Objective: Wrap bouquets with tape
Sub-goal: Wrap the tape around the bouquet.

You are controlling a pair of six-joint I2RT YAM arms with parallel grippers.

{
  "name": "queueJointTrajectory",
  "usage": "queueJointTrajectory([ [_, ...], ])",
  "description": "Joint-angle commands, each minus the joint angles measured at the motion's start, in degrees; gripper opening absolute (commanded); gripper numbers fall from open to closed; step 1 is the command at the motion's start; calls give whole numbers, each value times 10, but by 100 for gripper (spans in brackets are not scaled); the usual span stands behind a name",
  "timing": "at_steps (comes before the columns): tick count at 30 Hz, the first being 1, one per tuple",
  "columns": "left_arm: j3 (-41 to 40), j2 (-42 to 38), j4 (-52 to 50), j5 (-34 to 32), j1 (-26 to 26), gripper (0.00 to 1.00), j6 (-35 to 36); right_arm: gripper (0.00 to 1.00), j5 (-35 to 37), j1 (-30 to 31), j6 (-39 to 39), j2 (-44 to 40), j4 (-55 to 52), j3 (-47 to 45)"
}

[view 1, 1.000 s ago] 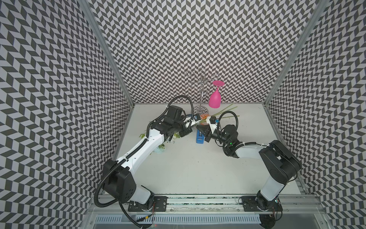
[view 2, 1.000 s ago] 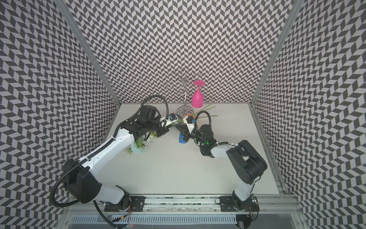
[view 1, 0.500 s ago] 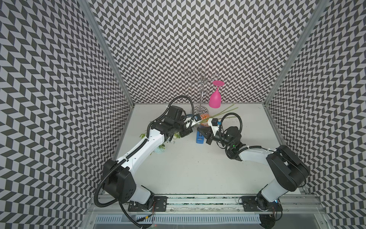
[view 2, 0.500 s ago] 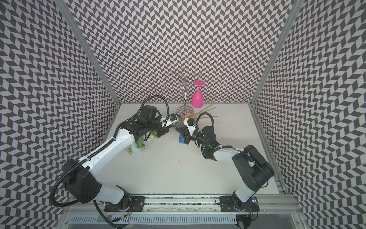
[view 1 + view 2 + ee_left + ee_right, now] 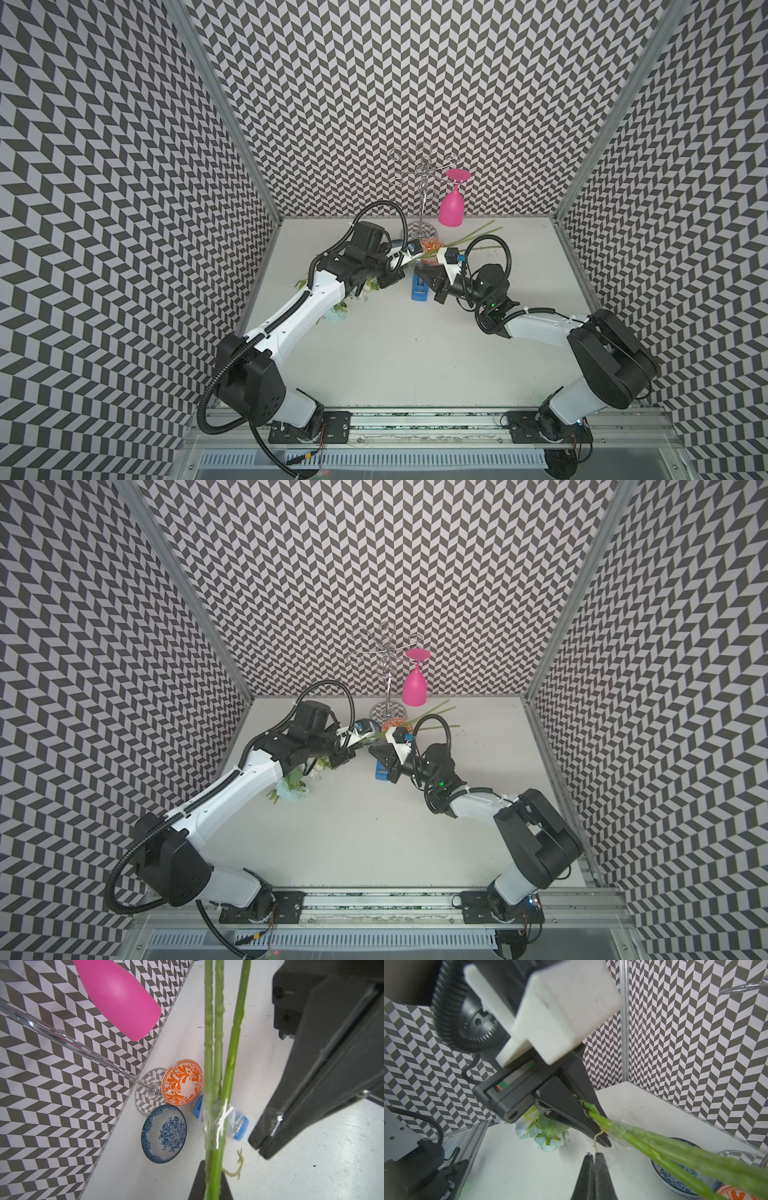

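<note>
The bouquets are one bunch: pale blue-white blooms (image 5: 336, 326) (image 5: 291, 791) lie low by my left forearm, and long green stems (image 5: 469, 239) (image 5: 218, 1043) point toward the back. My left gripper (image 5: 211, 1164) (image 5: 405, 268) is shut on the stems just below a band of clear tape (image 5: 216, 1124) wound around them. My right gripper (image 5: 594, 1154) (image 5: 372, 748) is shut, its tip just beside the taped spot (image 5: 618, 1132), with nothing I can make out between its fingers. The tape dispenser (image 5: 419, 289) (image 5: 380, 771), blue, lies on the table under the two grippers.
A pink glass (image 5: 452, 203) hangs upside down on a wire rack (image 5: 422, 195) at the back wall. An orange-patterned bowl (image 5: 182, 1082) and a blue-patterned bowl (image 5: 164, 1134) sit by the rack's foot, close behind the stems.
My right arm's elbow has swung out to the right and its wrist has turned, while its tip stays by the stems. The left arm has held still, while the bouquet's stem ends have shifted a little to the right and forward.
</note>
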Motion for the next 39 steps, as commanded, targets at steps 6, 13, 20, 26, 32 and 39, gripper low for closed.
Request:
queueJointTrajectory([
  [6,8,10,11,-9,8,0,1,0,-39,9,-2,-42,5,-22],
  [13,7,10,14,-4,8,0,1,10,-33,12,-1,-65,-31,-27],
  [20,2,7,11,-4,9,0,3,17,-39,32,-17,-57,-56,8],
  [26,1,7,9,-1,9,0,4,25,-9,31,-45,-51,-74,35],
  [32,0,3,6,1,9,0,7,26,56,30,-112,-35,-129,82],
  [39,-3,2,4,6,9,0,11,24,101,26,-218,-38,-256,138],
])
